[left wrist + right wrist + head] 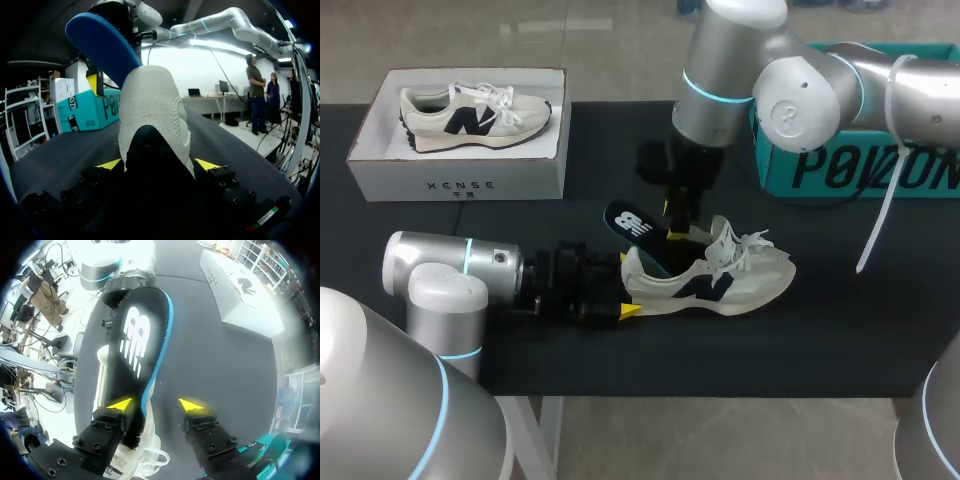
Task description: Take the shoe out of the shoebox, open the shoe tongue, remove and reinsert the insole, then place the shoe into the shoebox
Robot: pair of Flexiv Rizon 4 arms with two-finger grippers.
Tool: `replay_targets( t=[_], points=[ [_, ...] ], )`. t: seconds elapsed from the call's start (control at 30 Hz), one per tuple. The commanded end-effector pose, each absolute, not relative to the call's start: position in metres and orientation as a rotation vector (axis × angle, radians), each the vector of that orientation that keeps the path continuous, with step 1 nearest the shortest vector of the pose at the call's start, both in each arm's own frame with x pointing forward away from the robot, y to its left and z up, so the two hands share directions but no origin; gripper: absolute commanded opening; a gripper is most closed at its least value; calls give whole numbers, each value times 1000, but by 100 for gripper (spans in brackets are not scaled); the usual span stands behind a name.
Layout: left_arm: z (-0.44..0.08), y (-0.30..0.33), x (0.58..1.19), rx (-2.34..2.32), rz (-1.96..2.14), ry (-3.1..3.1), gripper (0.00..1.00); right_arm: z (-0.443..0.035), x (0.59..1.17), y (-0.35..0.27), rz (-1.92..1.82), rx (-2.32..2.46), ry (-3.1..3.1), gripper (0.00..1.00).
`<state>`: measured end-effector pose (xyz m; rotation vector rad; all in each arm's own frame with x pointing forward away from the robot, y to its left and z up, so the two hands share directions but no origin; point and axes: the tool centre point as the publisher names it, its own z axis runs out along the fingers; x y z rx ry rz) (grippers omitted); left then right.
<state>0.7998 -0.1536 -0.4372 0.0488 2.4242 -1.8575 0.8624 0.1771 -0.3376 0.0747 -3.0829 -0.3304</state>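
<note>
Soft even light on dark table (pixel 880 350), backlight glare in left wrist view, blown-out whites in right wrist view

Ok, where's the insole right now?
In the head view it's mid-table: the insole tilts up just behind the heel of the unboxed shoe, under my right arm.

There are two shoes: the boxed shoe (pixel 475 118) and the loose shoe (pixel 715 280), both pale with a dark side mark. There is one insole (pixel 632 222), dark on top and blue beneath. The boxes number two: one white shoebox (pixel 460 185) and one teal box (pixel 880 165). Two arms show, the left arm (pixel 450 265) and the right arm (pixel 790 85), each with one claw: the left claw (pixel 626 285) and the right claw (pixel 673 222). Yellow fingertips (pixel 120 404) total four. One counter (pixel 840 330) carries it all.
</note>
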Motion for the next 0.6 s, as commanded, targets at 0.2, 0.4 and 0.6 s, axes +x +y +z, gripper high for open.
replay_targets(
  t=[0.2, 0.4, 0.6],
  points=[
    [-440, -154, 800, 48, -1856, 2424, 0, -343, 854, 176, -382, 55, -3059, 53],
    [-440, -154, 800, 48, -1856, 2424, 0, -343, 848, 176, -420, 43, -3047, 49],
    [-440, -154, 800, 48, -1856, 2424, 0, -342, 843, 178, -460, 34, -3035, 35]
  ],
)
